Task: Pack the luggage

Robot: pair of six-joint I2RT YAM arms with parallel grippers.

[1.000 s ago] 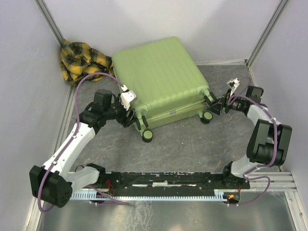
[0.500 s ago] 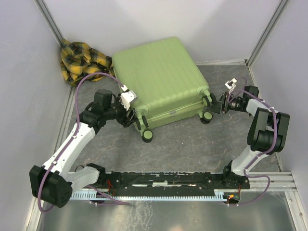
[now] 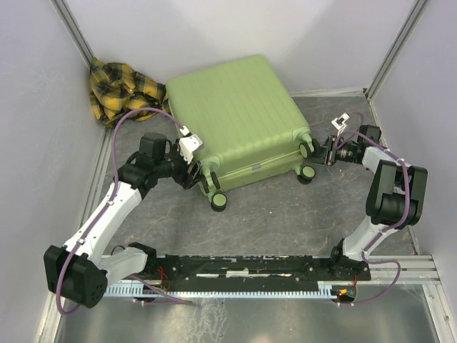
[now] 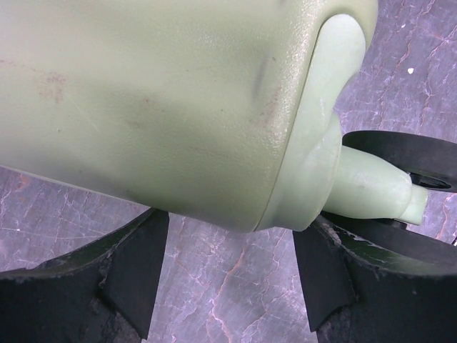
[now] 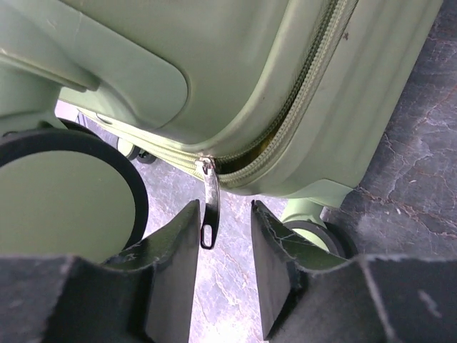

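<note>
Right gripper (image 3: 330, 151) has shifted and turned slightly at the wheeled end of the large lime-green ribbed hard-shell suitcase (image 3: 235, 114) and its jaws have narrowed, while the left arm and the case look unmoved. Top view: the case lies flat and closed at the back of the grey marbled tabletop (image 3: 271, 214), wheels toward the arms, with a crumpled yellow-and-black plaid cloth (image 3: 118, 89) just beside its far left corner; the left gripper (image 3: 193, 171) sits at the near left corner. Left wrist view: the left gripper's jaws (image 4: 228, 239) stand wide under the rounded shell corner with nothing clamped; I cannot tell whether the tips touch. A small black wheel (image 4: 407, 153) on its green stub is just to the right. Right wrist view: the right gripper (image 5: 225, 236) is part open, its fingers (image 5: 178, 264) either side of the thin metal zip pull (image 5: 209, 207) hanging from the seam, close but not yet pinching it. The seam gapes slightly beside the slider. Judgement: the shell looks stiff, smooth and slippery, and the case is probably too bulky and heavy for one claw, so I would brace the corner and work it by the small, floppy pull, which needs a square pinch or it slips out.
</note>
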